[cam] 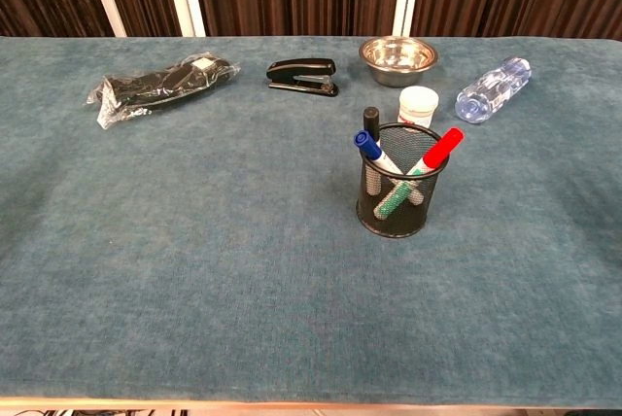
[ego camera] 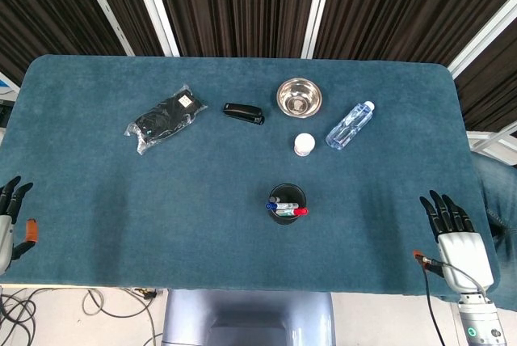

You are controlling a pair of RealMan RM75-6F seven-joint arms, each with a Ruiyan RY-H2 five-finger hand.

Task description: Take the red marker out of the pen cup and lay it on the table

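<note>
A table covered in teal cloth stands in front of a wall of dark slatted panels with white vertical strips.

Left edge: the left hand sits at the near left corner of the table in the head view, partly cut off by the frame. Its dark fingers are spread apart and point away from the robot; it holds nothing. The chest view does not show it.

Left rear: a black item in a clear plastic bag lies flat on the cloth. To its right lies a black stapler, apart from the bag.

Centre rear: a steel bowl stands upright, just right of the stapler. Nearer the robot, a small white jar stands between the bowl and the pen cup.

Centre: the black mesh pen cup stands upright, well apart from both hands. The red marker is inside the cup, leaning against the right side of the rim with its red cap up. A blue marker leans to the left side, a black-capped marker stands at the back, and a green marker shows through the mesh.

Right rear: a clear water bottle lies on its side, right of the jar.

Right edge: the right hand rests at the near right corner, fingers spread and extended forward, holding nothing.
</note>
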